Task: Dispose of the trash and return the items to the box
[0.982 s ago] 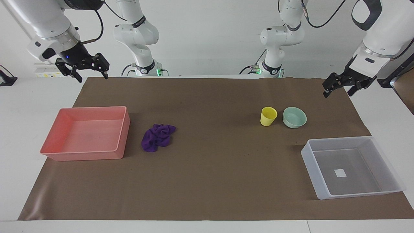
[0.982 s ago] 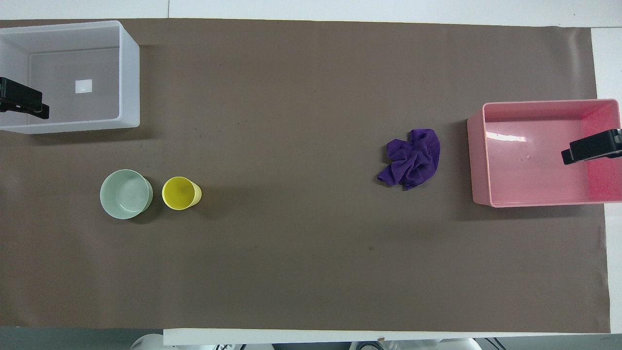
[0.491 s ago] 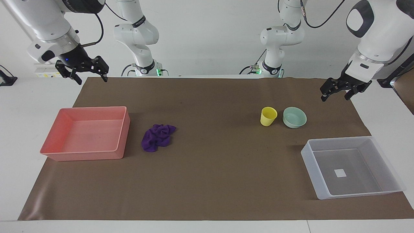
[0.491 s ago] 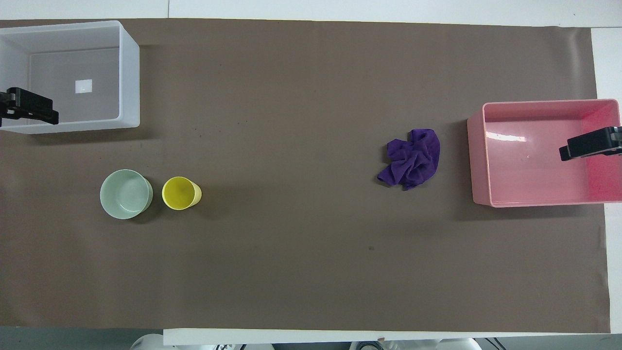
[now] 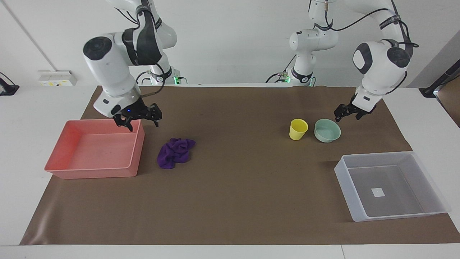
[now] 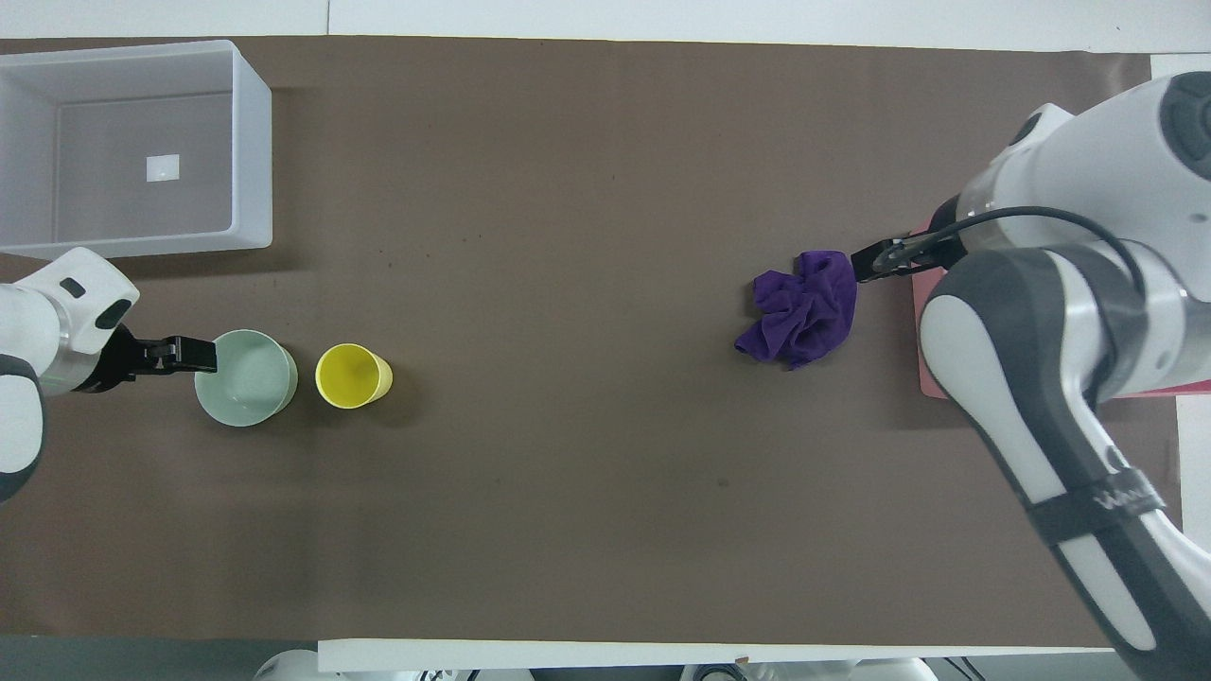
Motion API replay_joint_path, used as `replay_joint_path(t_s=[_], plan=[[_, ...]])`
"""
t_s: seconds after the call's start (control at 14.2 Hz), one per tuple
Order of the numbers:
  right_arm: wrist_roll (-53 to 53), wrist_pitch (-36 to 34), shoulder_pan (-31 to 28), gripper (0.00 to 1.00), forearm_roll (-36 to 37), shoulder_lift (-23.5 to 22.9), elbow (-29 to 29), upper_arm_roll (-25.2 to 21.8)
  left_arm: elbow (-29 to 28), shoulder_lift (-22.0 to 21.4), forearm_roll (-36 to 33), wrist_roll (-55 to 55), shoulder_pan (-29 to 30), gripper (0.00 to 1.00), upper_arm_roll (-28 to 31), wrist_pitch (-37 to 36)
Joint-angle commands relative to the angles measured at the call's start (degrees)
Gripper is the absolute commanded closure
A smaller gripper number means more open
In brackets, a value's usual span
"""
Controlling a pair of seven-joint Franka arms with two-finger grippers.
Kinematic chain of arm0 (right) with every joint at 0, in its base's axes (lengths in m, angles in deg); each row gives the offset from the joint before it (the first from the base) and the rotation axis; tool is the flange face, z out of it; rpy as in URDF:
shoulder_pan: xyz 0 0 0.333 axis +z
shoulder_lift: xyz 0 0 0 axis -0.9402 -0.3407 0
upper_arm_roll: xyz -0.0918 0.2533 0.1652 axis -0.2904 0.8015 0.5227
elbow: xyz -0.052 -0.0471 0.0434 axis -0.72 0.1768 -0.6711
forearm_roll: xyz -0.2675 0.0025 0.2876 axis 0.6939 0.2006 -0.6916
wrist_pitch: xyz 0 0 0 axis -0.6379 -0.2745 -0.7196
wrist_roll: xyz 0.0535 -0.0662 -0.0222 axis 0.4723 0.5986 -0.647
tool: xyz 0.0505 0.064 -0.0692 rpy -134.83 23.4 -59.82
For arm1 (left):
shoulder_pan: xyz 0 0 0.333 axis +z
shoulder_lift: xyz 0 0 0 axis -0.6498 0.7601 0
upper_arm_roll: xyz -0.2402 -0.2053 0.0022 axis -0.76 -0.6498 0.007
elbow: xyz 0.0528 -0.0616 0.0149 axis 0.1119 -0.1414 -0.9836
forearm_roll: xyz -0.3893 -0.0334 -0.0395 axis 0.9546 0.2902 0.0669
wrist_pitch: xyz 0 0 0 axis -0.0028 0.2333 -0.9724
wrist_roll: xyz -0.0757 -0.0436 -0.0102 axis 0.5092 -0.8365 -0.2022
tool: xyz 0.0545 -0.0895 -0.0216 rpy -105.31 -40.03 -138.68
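tabletop [image 5: 230, 201] | pink tray [image 5: 57, 169] beside rag | box [image 5: 391, 216] empty | rag [image 5: 175, 152] on tabletop | bowl [image 5: 327, 130], cup [image 5: 298, 129] toward left arm's end from rag | right gripper [image 5: 138, 118] over tray edge beside rag, jaws spread, empty | left gripper [image 5: 348, 113] over mat by bowl, jaws spread, empty

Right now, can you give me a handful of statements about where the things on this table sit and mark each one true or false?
1. The purple rag lies on the brown mat beside the pink tray. True.
2. The yellow cup is inside the clear box. False: it stands on the mat beside the green bowl.
3. The left gripper is next to the green bowl. True.
4. The right gripper holds the rag. False: it is above the pink tray's corner, holding nothing.
5. The clear box holds the bowl. False: it holds neither item.
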State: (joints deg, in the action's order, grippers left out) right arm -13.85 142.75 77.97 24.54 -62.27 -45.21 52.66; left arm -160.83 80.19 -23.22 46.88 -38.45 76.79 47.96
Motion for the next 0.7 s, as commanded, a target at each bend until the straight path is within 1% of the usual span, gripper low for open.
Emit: replay_joint_path(t_s=[0.0,0.07,0.14,0.28,0.35,0.42,0.49,0.56,0.63], plan=[[2.0,10.6,1.9,0.01,-0.3,-1.7,-6.2,0.1,-4.4,4.0,0.7,-0.3,1.0,0.18,-0.1,10.4],[2.9,13.0,2.4,0.01,-0.3,-2.9,-7.5,0.1,-4.6,4.9,0.7,-0.6,1.1,0.95,-0.1,12.7],[3.3,13.9,3.0,0.01,-0.3,-3.6,-8.6,0.0,-5.0,5.0,0.7,-0.3,1.1,1.00,-0.1,13.3],[3.0,14.0,3.0,0.03,-0.3,-4.6,-10.9,0.0,-5.0,5.1,0.7,0.1,1.4,1.00,-0.1,13.3],[3.1,14.5,3.0,0.06,-0.3,-5.2,-11.9,0.0,-5.0,5.1,0.7,0.1,1.6,1.00,-0.1,13.3],[3.0,16.3,3.1,0.15,-0.3,-6.0,-12.3,0.0,-4.9,5.1,0.7,0.1,1.9,0.99,-0.1,13.1],[2.9,17.7,3.0,0.33,-0.3,-6.5,-13.1,0.0,-4.9,5.1,0.7,0.1,1.9,0.95,-0.1,13.3],[2.9,18.2,3.0,0.46,-0.3,-6.9,-13.3,0.0,-4.9,5.1,0.7,0.1,1.9,0.94,-0.1,13.2],[3.3,18.1,3.1,0.64,-0.3,-7.0,-13.2,0.0,-4.7,5.1,0.7,0.1,1.9,0.94,-0.1,12.8]])
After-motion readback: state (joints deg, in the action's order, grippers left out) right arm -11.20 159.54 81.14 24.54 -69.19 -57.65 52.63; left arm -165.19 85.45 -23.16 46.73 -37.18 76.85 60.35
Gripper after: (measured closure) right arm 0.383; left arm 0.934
